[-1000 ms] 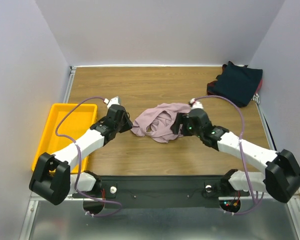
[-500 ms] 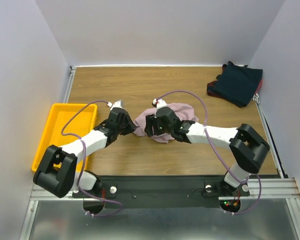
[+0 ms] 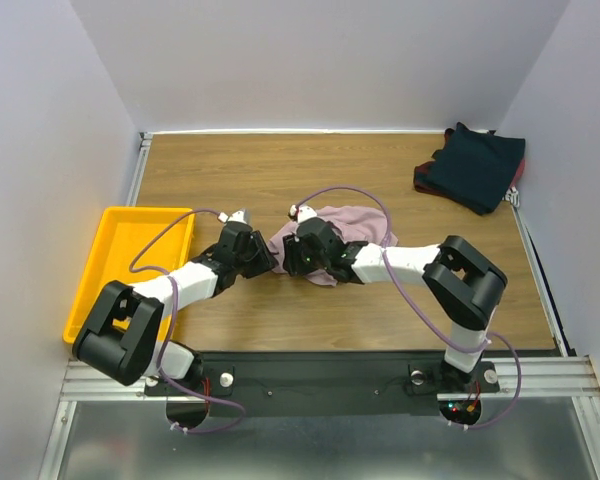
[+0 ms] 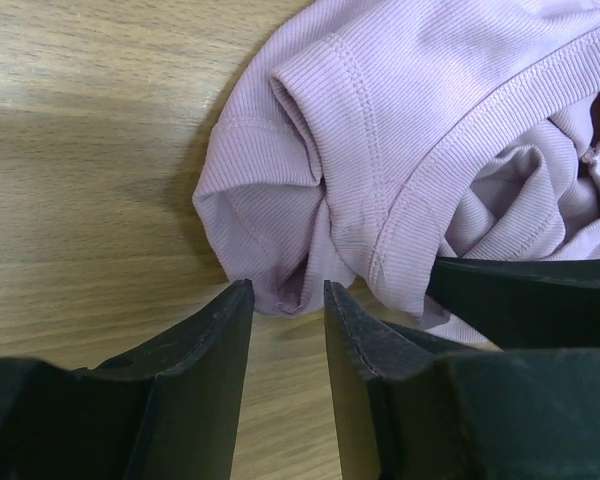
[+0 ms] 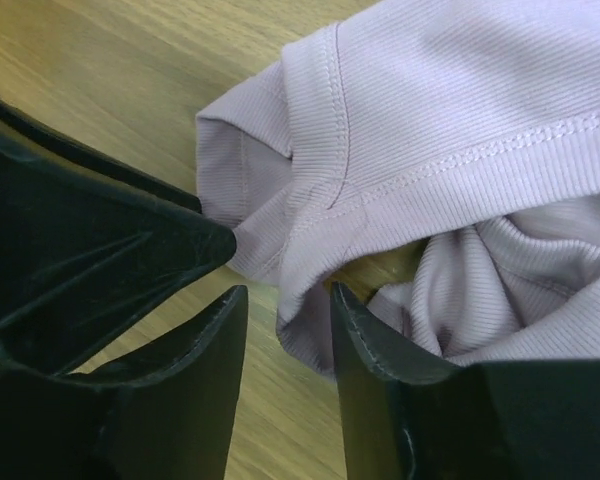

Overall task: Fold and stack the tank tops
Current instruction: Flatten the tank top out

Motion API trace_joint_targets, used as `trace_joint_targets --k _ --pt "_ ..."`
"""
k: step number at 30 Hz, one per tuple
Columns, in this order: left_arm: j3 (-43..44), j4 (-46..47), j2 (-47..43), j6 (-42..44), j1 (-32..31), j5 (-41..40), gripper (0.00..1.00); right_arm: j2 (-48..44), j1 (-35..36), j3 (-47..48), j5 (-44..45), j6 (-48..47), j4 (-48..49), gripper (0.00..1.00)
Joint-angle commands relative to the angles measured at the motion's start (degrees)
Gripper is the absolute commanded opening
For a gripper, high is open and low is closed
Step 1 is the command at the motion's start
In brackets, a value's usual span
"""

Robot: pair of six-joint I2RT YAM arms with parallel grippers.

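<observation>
**Two claws crowd one corner of the pink top**

At the far left of the bench [image 3: 310, 165] sits the yellow tray [image 3: 130, 275], which has no part in this step. Next comes the left claw [image 3: 265, 262], low over the wood and aimed rightward. From its wrist, the left claw [image 4: 287, 295] is released: its jaws stand a little apart with bare wood showing between them, and a stitched corner of the pink tank top [image 4: 400, 130] lies just at their tips, not yet inside.

Hard against it is the right claw [image 3: 288, 258], whose arm reaches across the garment from the other side. Its wrist view shows the right claw [image 5: 288, 305] also unclenched, a fold of the pink tank top [image 5: 460, 110] hanging into the gap but not visibly pinched.

The pink tank top [image 3: 355, 222] is a crumpled heap at mid-bench, spreading rightward from both claws, so each is at its left end and neither is nearer. Spreading it probably needs the grips moved well apart along that left-to-right run. The navy tank tops [image 3: 475, 168] lie in the far right corner, well apart.
</observation>
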Motion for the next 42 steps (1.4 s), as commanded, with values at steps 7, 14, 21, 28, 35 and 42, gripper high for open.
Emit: trace_joint_targets --k 7,14,21,28,35,42 --pt "-0.77 3.27 -1.05 2.76 0.15 3.09 0.47 -8.54 0.51 0.55 10.23 2.82 2.59 0.09" --pt "0.64 2.04 0.09 6.63 -0.02 3.53 0.46 -18.3 0.51 3.45 17.7 2.56 -4.18 0.0" --pt "1.52 1.69 0.44 8.91 -1.17 2.48 0.46 -23.85 0.42 4.16 22.71 0.89 -6.82 0.01" --pt "3.36 1.69 3.51 8.22 -3.28 -0.16 0.48 -24.46 0.33 6.18 24.39 -0.87 -8.14 0.01" --pt "3.8 3.35 3.52 5.05 -3.8 -4.29 0.49 -25.17 0.42 6.88 24.21 -1.48 -8.58 0.0" --pt "5.82 2.48 7.03 5.31 -4.59 -6.14 0.26 -25.52 0.33 7.76 24.47 -2.1 -9.02 0.0"
